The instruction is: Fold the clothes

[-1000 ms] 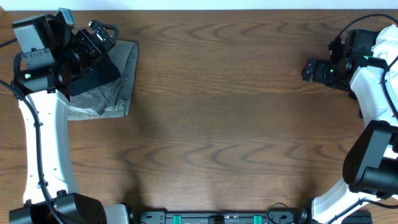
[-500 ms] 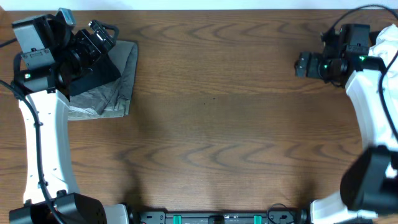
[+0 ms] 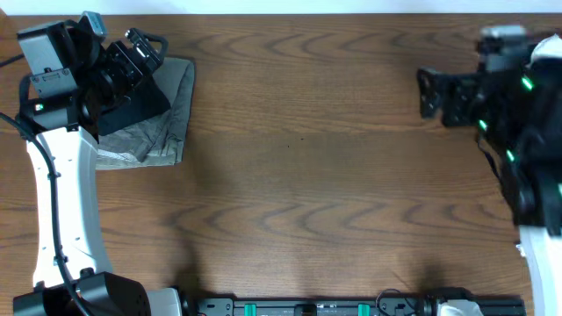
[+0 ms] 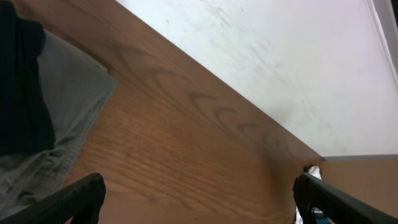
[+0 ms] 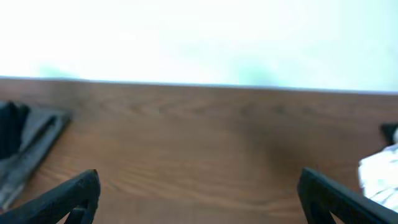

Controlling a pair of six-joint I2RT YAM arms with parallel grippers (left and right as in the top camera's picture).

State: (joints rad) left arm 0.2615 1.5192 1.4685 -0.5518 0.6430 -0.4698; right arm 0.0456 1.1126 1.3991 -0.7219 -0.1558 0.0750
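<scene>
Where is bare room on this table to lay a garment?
The wide middle of the table is bare, between the grey trousers at left and the right claw. Crowded: the far-left corner, under the left claw.

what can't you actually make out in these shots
Overhead: black shirt lies mostly under the left arm; no logo shows.
Overhead: grey trousers are partly covered by the shirt and the arm.
Right wrist: white garment is blurred and cut off by the right edge.
Overhead: right claw is blurred, so its detail is lost.
</scene>
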